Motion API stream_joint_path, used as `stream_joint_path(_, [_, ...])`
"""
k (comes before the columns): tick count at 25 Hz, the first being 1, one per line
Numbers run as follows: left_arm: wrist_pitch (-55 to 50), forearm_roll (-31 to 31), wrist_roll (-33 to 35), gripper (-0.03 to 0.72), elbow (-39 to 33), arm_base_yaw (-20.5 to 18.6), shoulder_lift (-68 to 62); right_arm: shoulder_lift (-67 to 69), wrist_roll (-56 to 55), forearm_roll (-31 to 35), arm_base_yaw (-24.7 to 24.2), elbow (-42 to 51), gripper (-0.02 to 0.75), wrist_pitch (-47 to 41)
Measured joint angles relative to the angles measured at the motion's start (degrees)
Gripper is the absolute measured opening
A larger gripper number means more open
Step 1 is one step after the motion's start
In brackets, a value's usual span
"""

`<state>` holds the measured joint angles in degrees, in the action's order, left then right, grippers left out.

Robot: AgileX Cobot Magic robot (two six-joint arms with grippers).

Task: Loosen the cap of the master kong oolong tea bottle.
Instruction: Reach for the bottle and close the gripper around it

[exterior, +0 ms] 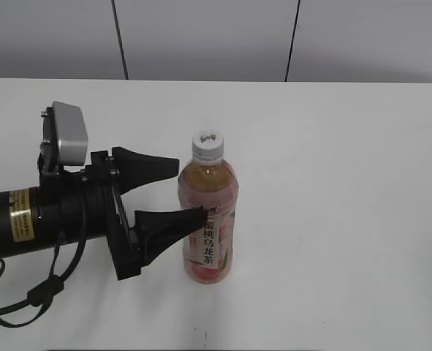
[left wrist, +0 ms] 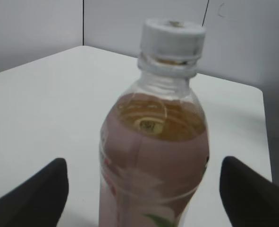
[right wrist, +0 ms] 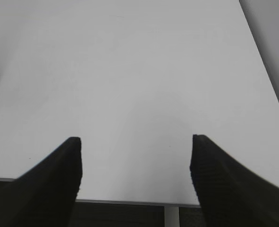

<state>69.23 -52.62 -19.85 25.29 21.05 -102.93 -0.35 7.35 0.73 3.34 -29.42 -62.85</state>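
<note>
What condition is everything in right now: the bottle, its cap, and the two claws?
Bottle: upright on the table, nearly full of tea.
Cap: on the bottle.
Left claw: open, fingers either side of the bottle, not gripping.
Right claw: open, nothing in it, above bare table.

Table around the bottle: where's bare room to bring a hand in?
Bare table right of the tea bottle to the far edge, and behind it to the wall. Crowded on its left: the open left end effector flanks it, arm and cable behind.
</note>
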Motion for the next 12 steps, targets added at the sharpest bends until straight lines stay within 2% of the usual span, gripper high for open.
stream_joint_path(12, [0.05, -0.64, -0.39, 0.593, 4.10, 1.20, -1.27, 0.00, 0.00, 0.00, 0.00, 0.00, 0.543, 0.00])
